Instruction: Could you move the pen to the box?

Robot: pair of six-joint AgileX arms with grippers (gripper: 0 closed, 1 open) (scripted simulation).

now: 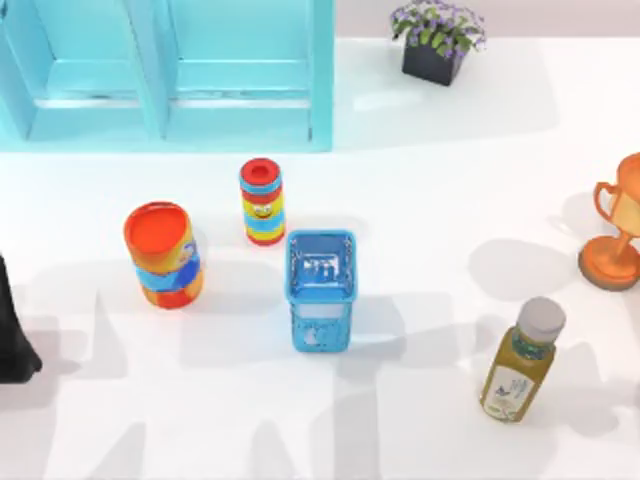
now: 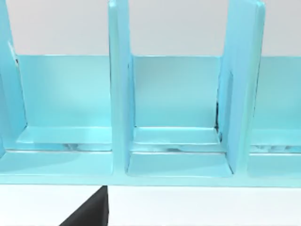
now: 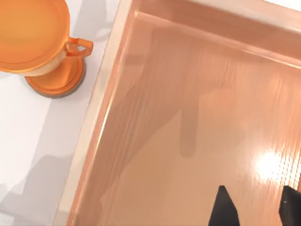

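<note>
Right gripper (image 3: 256, 209) hangs over the box (image 3: 188, 70), pointing down, fingers (image 3: 225, 209) spread with bare box floor between them. Where the pen lies, I cannot tell. Left arm (image 1: 12, 330) sits parked at the surface's (image 1: 430, 200) left edge.

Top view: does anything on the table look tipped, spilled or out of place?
Nothing stands out. The striped can, orange can, blue bin, bottle, trophy and potted plant all stand upright and apart, with no spill or damage visible.
</note>
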